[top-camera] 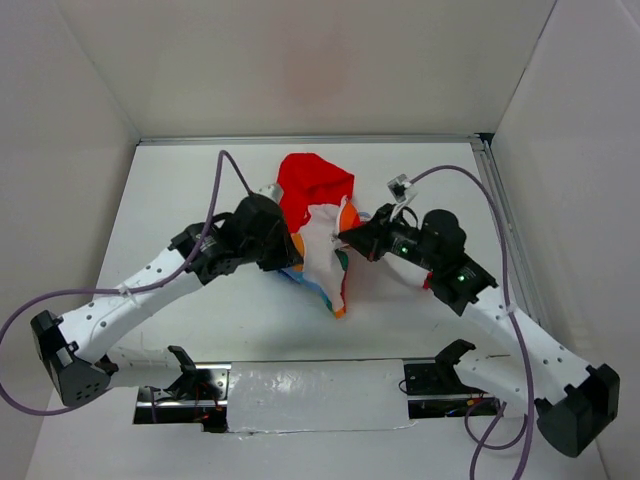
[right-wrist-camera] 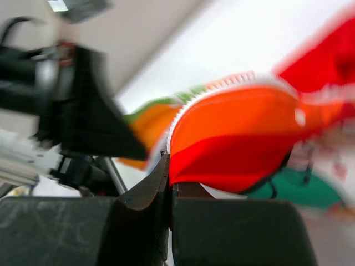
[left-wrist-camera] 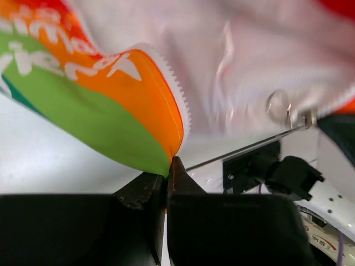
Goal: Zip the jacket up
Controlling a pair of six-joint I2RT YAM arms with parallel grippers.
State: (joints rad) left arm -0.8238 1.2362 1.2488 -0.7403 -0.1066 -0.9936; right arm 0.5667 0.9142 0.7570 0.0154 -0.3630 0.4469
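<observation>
Left end effector is clamping jacket hem | right end effector is pinching opposite panel | probably needing both edges taut, aligned

There is one jacket, one bench, two arms, left arm and right arm, two claws, left claw and right claw, and two purple cables.
</observation>
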